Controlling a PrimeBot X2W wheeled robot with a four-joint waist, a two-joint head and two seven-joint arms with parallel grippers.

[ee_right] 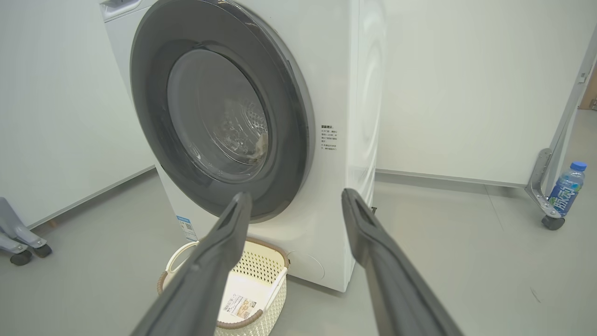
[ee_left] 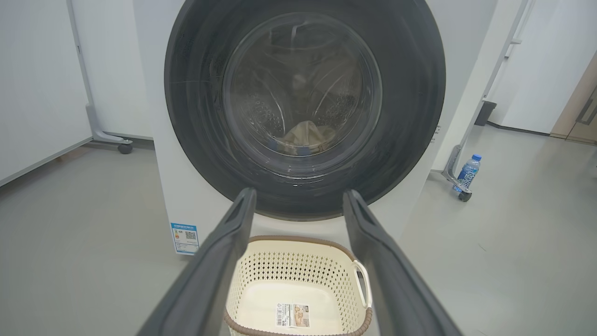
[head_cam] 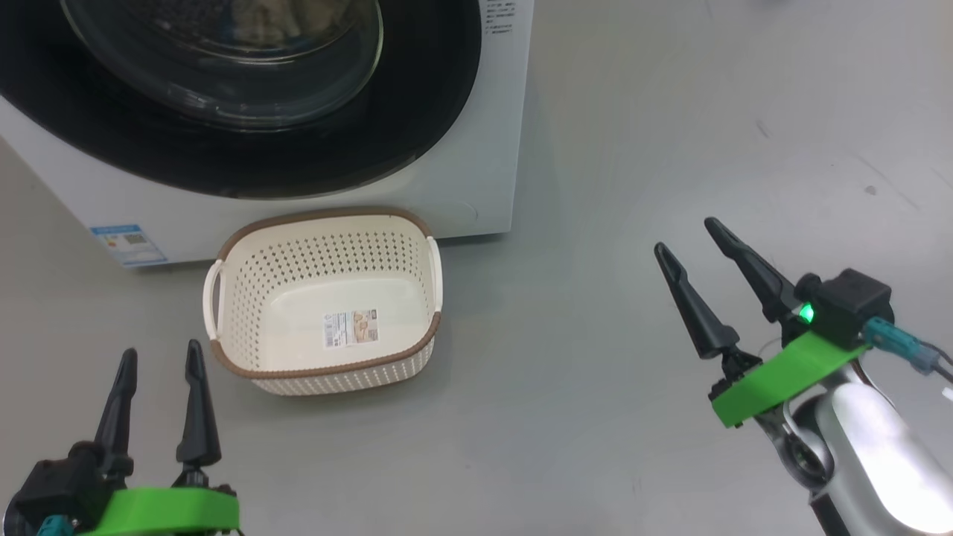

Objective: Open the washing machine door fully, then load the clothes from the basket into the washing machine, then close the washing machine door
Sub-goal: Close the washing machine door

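The washing machine [head_cam: 476, 171] [ee_left: 163, 186] [ee_right: 345, 140] stands ahead with its round black-rimmed door [head_cam: 246, 89] [ee_left: 303, 107] [ee_right: 219, 116] shut flat against the front. Through the glass, pale cream clothes [ee_left: 305, 135] [ee_right: 261, 147] lie at the bottom of the drum. The cream basket [head_cam: 324, 298] [ee_left: 298, 289] [ee_right: 247, 289] sits on the floor before the machine, holding nothing but its base label. My left gripper [head_cam: 162, 357] [ee_left: 298, 200] is open near the basket's left front corner. My right gripper [head_cam: 689, 237] [ee_right: 294, 198] is open, well right of the basket, holding nothing.
Grey floor [head_cam: 670, 112] stretches to the right of the machine. A water bottle [ee_left: 468, 171] [ee_right: 566, 189] stands by a wheeled frame foot [ee_right: 545, 205] at the right. Another wheeled foot [ee_left: 119, 142] is left of the machine, white panels behind.
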